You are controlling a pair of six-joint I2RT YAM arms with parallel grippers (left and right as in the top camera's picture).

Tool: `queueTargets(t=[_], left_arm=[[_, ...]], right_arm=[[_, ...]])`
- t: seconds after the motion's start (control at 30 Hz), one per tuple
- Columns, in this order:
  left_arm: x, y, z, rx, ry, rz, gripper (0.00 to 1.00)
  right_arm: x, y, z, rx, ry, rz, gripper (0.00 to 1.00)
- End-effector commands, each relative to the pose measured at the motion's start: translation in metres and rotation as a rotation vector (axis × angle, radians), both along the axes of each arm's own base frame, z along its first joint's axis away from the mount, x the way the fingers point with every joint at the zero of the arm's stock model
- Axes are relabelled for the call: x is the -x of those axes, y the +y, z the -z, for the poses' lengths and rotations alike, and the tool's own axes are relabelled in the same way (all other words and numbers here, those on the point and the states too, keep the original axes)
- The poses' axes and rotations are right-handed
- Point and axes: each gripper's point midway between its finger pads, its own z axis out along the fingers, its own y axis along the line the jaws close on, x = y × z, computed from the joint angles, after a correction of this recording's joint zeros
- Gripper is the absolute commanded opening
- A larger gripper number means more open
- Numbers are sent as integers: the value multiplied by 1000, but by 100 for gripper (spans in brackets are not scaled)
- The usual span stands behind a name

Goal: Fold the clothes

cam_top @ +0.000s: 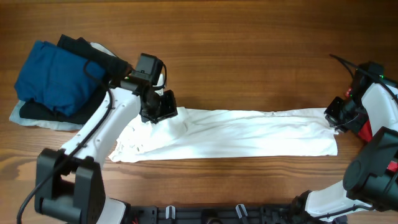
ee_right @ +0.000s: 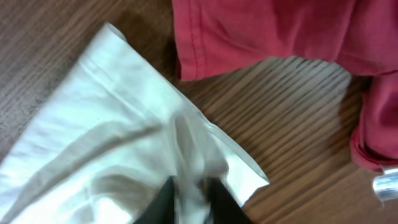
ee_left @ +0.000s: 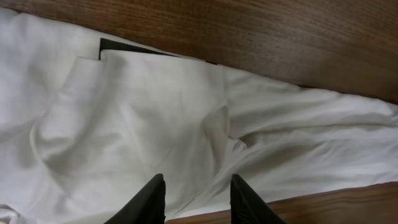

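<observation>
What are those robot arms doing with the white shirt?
They're folding clothes. The white shirt lies stretched in a long strip across the table. The right arm is letting go of one end; the left arm holds its jaws open above the other end. A blue garment lies on dark ones nearby.

Left pincer (ee_left: 197, 182) parted; right pincer (ee_right: 189, 185) slightly open and opening.

Brown wood table (cam_top: 249, 56), smooth, visible grain, slight sheen. Soft matt cloth, creased, on the white shirt (cam_top: 249, 134); red garment (ee_right: 280, 31), blue garment (cam_top: 53, 78) and black garment (cam_top: 81, 45) matt cloth too, red one with stitched hems. Smooth white plastic-looking arm shells (cam_top: 106, 124), left gripper (ee_left: 196, 202) fingers matt black.
</observation>
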Motion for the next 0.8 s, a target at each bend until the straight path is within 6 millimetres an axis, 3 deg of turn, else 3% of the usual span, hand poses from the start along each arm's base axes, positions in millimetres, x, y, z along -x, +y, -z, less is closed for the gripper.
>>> queueTargets(t=[0.0, 0.2, 0.27, 0.4, 0.53, 0.77], left_arm=[[0, -5, 6, -2, 22, -3, 34], [0, -5, 6, -1, 21, -3, 36], [-2, -6, 6, 2, 14, -6, 41], [-9, -15, 4, 24, -18, -7, 47], [-11, -30, 5, 34, -40, 5, 45], [-1, -34, 52, -82, 69, -50, 41]], right_arm=[[6, -8, -2, 55, 27, -8, 30], [7, -7, 1, 53, 26, -6, 35], [9, -5, 7, 45, 24, -6, 36], [9, 0, 14, 22, 12, -6, 39], [7, 1, 15, 15, 1, -5, 42], [6, 3, 15, 3, -4, -5, 43]])
